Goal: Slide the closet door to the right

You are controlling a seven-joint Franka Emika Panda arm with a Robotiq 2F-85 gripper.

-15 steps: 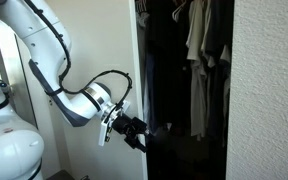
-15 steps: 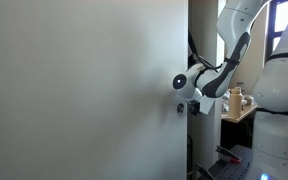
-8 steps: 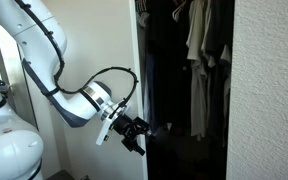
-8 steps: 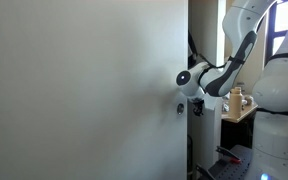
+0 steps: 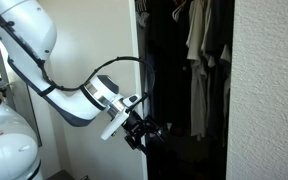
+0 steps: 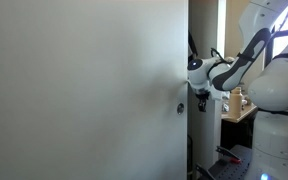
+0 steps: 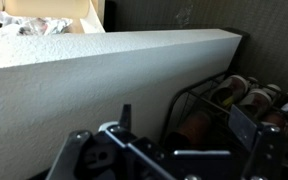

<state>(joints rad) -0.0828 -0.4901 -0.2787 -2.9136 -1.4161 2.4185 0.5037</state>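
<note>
The closet door (image 5: pixel 94 30) is a tall plain white panel. It fills the left of an exterior view (image 6: pixel 84 90), with a small round pull (image 6: pixel 180 108) near its right edge. My gripper (image 5: pixel 147 133) hangs low at the door's free edge, just inside the dark closet opening. It also shows beside that edge, a little above the pull (image 6: pixel 201 97). In the wrist view the two fingers (image 7: pixel 184 125) stand apart with nothing between them. I cannot tell whether a finger touches the door.
Clothes (image 5: pixel 204 40) hang in the open closet. A rough textured wall (image 5: pixel 269 90) bounds the opening, and it also shows in the wrist view (image 7: pixel 104 70). A wire shoe rack (image 7: pixel 209 100) with shoes stands on the closet floor. A small table (image 6: pixel 239 105) stands behind the arm.
The gripper has turned somewhat and shifted only slightly, staying at the door's edge by the dark gap. The door's edge has not visibly shifted.
</note>
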